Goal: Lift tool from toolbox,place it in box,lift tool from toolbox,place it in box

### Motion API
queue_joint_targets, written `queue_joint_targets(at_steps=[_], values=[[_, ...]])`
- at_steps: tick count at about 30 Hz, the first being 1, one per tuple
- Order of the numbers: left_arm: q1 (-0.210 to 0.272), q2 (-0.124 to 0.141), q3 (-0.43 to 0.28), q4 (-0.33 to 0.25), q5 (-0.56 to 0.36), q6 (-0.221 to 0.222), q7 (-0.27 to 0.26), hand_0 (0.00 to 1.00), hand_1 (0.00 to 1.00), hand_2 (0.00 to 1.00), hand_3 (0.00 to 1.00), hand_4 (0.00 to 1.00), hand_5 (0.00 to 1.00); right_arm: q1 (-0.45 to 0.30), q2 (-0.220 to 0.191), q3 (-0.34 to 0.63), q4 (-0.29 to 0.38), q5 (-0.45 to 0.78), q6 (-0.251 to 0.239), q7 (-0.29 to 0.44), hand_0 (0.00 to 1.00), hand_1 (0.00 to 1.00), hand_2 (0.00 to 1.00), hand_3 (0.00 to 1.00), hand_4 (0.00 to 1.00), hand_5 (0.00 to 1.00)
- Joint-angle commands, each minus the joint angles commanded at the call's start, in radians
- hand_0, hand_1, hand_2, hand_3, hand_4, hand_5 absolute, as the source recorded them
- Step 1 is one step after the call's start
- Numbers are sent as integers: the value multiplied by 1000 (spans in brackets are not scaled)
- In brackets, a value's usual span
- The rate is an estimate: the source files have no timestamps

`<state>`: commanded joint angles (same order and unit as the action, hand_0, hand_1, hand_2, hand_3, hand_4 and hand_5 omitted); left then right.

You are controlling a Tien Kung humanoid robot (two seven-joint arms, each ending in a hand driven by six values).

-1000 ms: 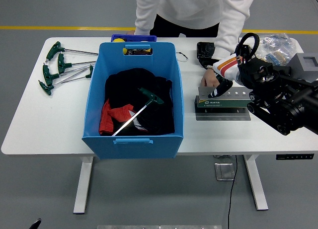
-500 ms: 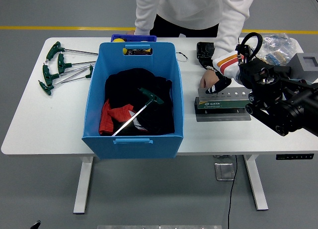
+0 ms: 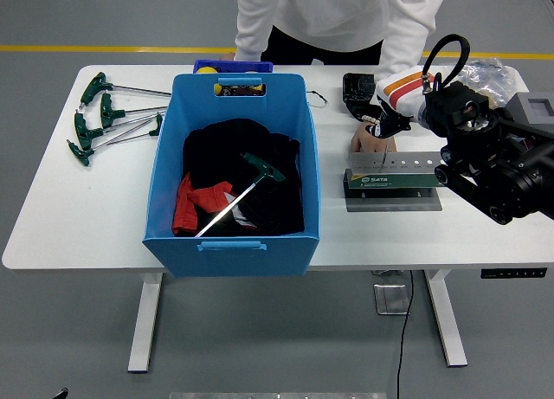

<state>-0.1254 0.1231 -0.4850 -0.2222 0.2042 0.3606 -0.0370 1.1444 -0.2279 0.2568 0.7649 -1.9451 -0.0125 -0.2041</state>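
The right hand (image 3: 387, 122) is the hardest part to read: its black fingers bunch just above and behind the left end of the tool holder (image 3: 391, 180), overlapping the person's hand (image 3: 370, 139), and whether they are curled on anything or merely loose cannot be told at this size. The person stands at the far side, cut off at the picture's top, one white sleeve reaching down to that same spot; the other hand is hidden behind the blue box (image 3: 232, 170). The tool holder is a green-labelled rack with a row of holes along its top, sitting on a grey plate right of the box; a thin tool shaft can be made out in one of those holes. Inside the box, a green T-handle wrench (image 3: 241, 192) lies slantwise on dark cloth with a red patch (image 3: 192, 205) at the lower left. Five more green T-handle wrenches (image 3: 102, 115) lie on the white table (image 3: 78, 234), well apart from the box on its left. A black pouch (image 3: 357, 91) lies behind the holder, partly masked by the robot's hand. The left arm is out of view. Compared with half a second ago, the right hand has risen and drawn back from the holder's top, the arm has swung up toward the far right, and the holder looks to have shifted slightly rightward; the wrench in the box has not moved.
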Motion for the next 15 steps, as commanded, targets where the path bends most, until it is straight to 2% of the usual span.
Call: queue_joint_targets(at_steps=[8, 15], values=[[1, 3, 5, 2, -11, 1, -3, 680, 604, 663, 682, 723, 607, 34, -45, 48, 105, -6, 32, -11, 2, 2, 20, 58, 784, 665], [2, 3, 4, 1, -10, 2, -3, 679, 604, 663, 680, 723, 609, 55, -27, 153, 193, -41, 13, -17, 2, 2, 29, 58, 793, 672]])
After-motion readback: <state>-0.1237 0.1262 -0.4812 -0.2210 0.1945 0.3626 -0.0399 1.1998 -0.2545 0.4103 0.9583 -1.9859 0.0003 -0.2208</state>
